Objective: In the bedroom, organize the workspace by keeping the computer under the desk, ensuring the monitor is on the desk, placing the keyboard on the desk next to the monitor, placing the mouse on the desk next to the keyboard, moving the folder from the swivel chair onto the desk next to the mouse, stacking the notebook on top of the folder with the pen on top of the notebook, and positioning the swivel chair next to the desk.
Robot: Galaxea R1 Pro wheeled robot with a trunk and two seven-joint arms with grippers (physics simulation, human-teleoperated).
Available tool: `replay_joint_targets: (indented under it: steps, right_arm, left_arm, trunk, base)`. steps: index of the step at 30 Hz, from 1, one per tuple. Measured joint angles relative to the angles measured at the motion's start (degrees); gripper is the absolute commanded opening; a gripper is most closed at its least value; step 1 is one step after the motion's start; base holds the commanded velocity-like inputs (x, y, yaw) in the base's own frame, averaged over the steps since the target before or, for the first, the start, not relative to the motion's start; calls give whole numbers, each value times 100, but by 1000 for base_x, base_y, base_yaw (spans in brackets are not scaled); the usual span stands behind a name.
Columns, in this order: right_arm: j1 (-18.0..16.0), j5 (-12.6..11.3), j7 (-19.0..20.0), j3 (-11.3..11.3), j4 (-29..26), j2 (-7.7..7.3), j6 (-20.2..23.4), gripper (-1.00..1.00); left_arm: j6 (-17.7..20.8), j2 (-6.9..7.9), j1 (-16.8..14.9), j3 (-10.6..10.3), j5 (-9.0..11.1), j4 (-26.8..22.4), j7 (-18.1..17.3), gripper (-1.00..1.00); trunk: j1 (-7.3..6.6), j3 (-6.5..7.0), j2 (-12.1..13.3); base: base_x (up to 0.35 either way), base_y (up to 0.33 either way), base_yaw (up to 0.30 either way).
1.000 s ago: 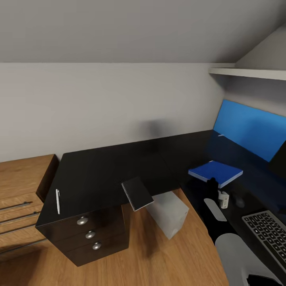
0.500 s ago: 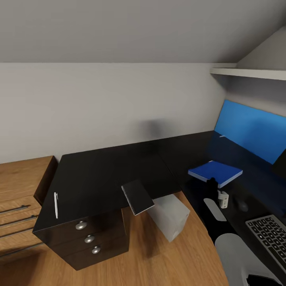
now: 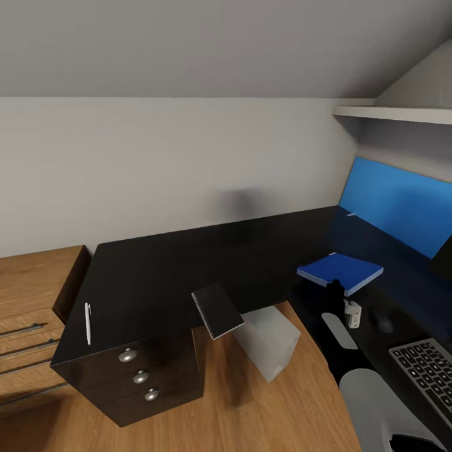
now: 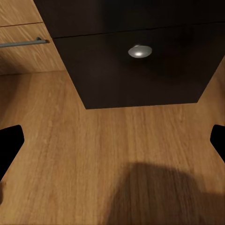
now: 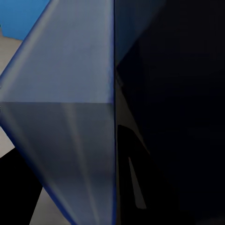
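The black desk (image 3: 163,270) runs in an L. The white pen (image 3: 88,323) lies near its left front corner. The dark notebook (image 3: 216,309) juts out over the front edge, above the grey computer (image 3: 269,341) on the floor. The blue folder (image 3: 340,272) lies flat on the right wing. My right gripper (image 3: 336,290) is at the folder's near edge; the folder (image 5: 70,117) looms close in the right wrist view with the jaws showing on either side. The mouse (image 3: 384,324) and keyboard (image 3: 427,371) lie further right, with a dark corner of the monitor (image 3: 443,256) behind. My left gripper (image 4: 112,145) hangs open over the floor.
The black drawer unit (image 3: 141,376) stands under the desk's left end, its knob (image 4: 139,51) facing my left gripper. A low wooden dresser (image 3: 31,295) adjoins it on the left. A blue wall panel (image 3: 402,207) and a white shelf (image 3: 395,115) are at the right.
The camera has turned a little, shifting the whole picture. The pen, notebook, folder and my right arm keep their places relative to the desk.
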Motion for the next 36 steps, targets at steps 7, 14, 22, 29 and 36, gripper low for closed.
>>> replay_joint_targets:
  steps: [7,14,22,29,36]
  right_arm:
    - [7,-6,36,0,30,-17,-51,-100]
    - [8,28,-2,-5,24,-43,-65,-100]
    - [8,44,-9,-8,25,-46,-60,-100]
    - [10,-148,-13,-32,36,-50,-50,100]
    - [10,-147,-13,-30,39,-51,-37,100]
  left_arm:
    - [0,0,0,3,0,1,0,100]
    - [0,1,-1,8,3,1,-1,100]
    - [0,3,0,9,0,1,-1,100]
    - [0,17,0,17,7,0,0,100]
    - [0,33,-1,11,9,0,1,100]
  trunk:
    - [0,0,0]
    - [0,0,0]
    - [0,0,0]
    - [0,-1,0]
    - [3,-1,1]
  base:
    - [0,0,0]
    - [0,0,0]
    - [0,0,0]
    - [0,0,0]
    - [-82,0,0]
